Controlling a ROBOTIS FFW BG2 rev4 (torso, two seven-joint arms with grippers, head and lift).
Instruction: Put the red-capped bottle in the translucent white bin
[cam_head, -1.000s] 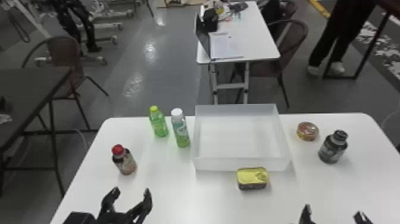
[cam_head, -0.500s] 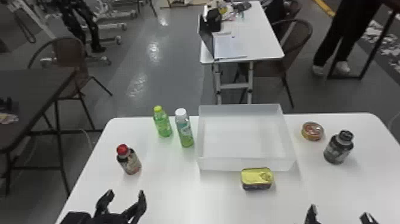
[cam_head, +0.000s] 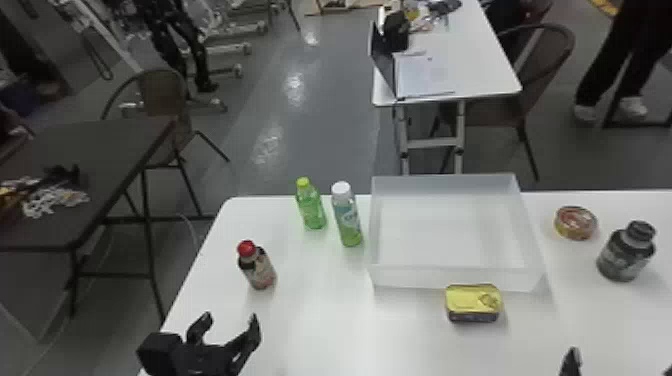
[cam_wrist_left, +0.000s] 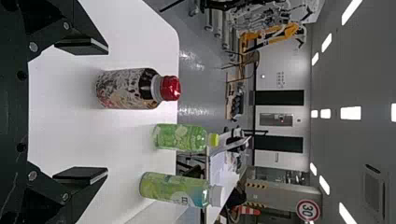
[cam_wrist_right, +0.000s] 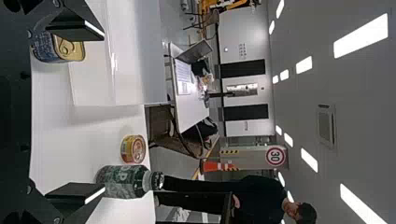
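The red-capped bottle (cam_head: 258, 266) stands upright on the white table's left part. My left gripper (cam_head: 230, 320) is on the near side of it, slightly left, open and holding nothing. In the left wrist view, the red-capped bottle (cam_wrist_left: 131, 88) lies beyond the open left gripper (cam_wrist_left: 100, 109), within the span between its fingers and nearer one of them. The translucent white bin (cam_head: 450, 280) is right of the bottle and holds nothing. My right gripper (cam_head: 620, 362) waits at the table's near right; in its wrist view the right gripper (cam_wrist_right: 100, 112) is open.
A green bottle (cam_head: 311, 207) and a white-capped bottle (cam_head: 348, 220) stand between the red-capped one and the bin. A yellow tin (cam_head: 473, 302) sits before the bin's near wall. A round can (cam_head: 576, 223) and a dark bottle (cam_head: 626, 252) are to its right.
The head view has swung left, so the table's things appear farther right. Against the table, my left gripper has moved left relative to the red-capped bottle. Both grippers stay open.
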